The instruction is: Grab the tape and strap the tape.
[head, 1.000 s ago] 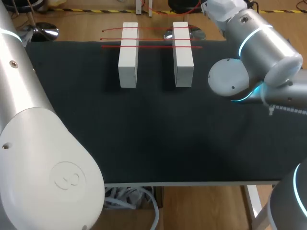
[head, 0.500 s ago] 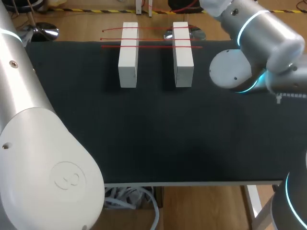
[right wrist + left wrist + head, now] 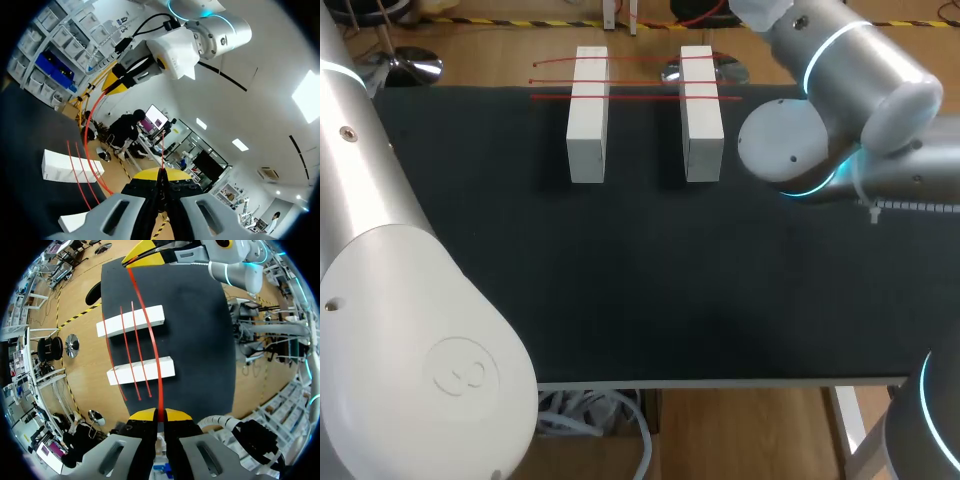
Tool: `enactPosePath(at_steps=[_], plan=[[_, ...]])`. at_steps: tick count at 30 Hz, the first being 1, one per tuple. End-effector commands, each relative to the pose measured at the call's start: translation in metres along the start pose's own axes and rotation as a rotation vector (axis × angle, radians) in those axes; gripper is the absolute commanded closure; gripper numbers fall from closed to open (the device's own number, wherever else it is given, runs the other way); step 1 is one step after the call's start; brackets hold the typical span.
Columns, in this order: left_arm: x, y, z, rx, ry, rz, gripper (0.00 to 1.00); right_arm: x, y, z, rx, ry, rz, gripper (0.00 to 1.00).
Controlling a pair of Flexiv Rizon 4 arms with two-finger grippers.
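Two white blocks (image 3: 587,115) (image 3: 702,115) stand side by side near the far edge of the table. Three thin red tapes (image 3: 640,97) lie across them. In the left wrist view a fourth red tape (image 3: 147,340) stretches above the blocks (image 3: 132,322) between my two grippers. My left gripper (image 3: 160,414) is shut on one end and my right gripper (image 3: 131,261) holds the other. In the right wrist view my right gripper (image 3: 161,174) is shut on the tape (image 3: 89,130), which curves away to the left gripper (image 3: 114,86). Neither gripper shows in the head view.
A black mat (image 3: 650,270) covers the table. My left arm (image 3: 380,300) fills the near left of the head view. The elbow of my right arm (image 3: 850,90) hangs over the far right of the mat, close to the right block.
The elbow of my right arm has shifted left, towards the right block. The blocks and the three lying tapes have not moved.
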State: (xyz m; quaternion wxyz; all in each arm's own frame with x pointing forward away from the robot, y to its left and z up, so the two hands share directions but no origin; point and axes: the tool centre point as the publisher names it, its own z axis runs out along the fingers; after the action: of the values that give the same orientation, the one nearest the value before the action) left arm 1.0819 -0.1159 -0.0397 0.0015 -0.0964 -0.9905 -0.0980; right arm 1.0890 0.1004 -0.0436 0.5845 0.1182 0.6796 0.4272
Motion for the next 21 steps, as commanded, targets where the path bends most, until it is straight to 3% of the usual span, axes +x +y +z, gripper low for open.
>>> enactPosePath(at_steps=[1, 4, 13, 21], plan=[[0.000, -0.001, -0.001, -0.003, 0.002, -0.001, 1.00, 0.000, 0.002, 0.000, 0.005, 0.001, -0.001, 1.00], [0.000, -0.001, -0.001, -0.003, 0.002, -0.001, 1.00, 0.000, 0.002, 0.000, 0.005, 0.001, -0.001, 1.00], [0.000, -0.001, -0.001, -0.003, 0.002, -0.001, 1.00, 0.018, 0.018, 0.056, 0.113, 0.051, -0.288, 1.00], [0.000, -0.001, -0.001, -0.003, 0.002, -0.001, 1.00, 0.035, 0.033, 0.064, 0.073, 0.100, -0.446, 1.00]])
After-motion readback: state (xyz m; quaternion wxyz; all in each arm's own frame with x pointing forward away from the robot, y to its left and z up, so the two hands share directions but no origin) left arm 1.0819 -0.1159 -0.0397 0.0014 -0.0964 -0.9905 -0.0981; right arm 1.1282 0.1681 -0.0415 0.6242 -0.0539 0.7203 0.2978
